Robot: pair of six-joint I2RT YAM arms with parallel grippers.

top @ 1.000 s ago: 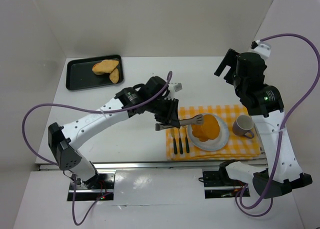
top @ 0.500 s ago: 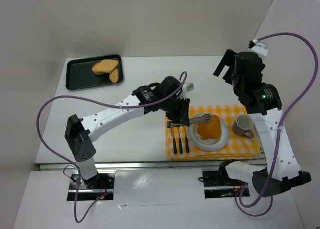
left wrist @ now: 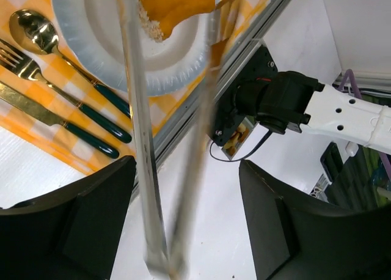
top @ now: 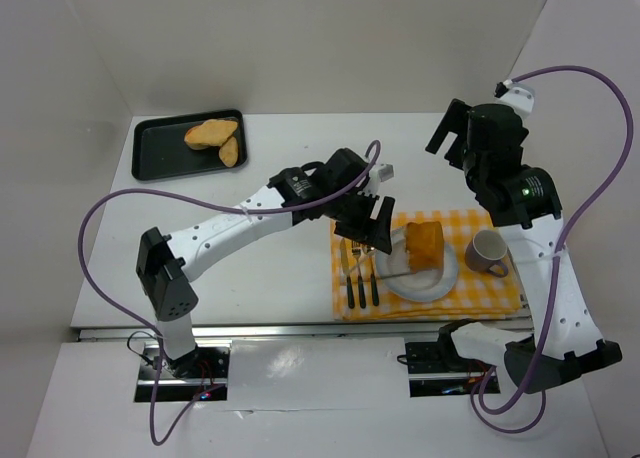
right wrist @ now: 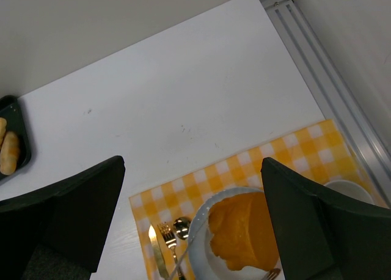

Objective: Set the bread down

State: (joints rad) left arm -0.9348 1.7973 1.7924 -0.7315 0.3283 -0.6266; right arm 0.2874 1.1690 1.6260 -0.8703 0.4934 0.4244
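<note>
Since the blocky orange piece of bread rests on the white plate (top: 415,284), placement seems done; left hand (top: 368,230) spread, metal tongs (left wrist: 137,139) loose below its fingers; withdrawal remains.

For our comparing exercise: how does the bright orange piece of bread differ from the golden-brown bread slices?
The bright orange piece of bread is deeper in colour than the golden-brown bread slices. The orange bread sits on the round white plate; the slices lie on the black rectangular tray. The orange bread is one piece; the slices, two. Both are bread.

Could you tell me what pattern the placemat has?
The placemat is yellow-and-white checked; top external view.
</note>
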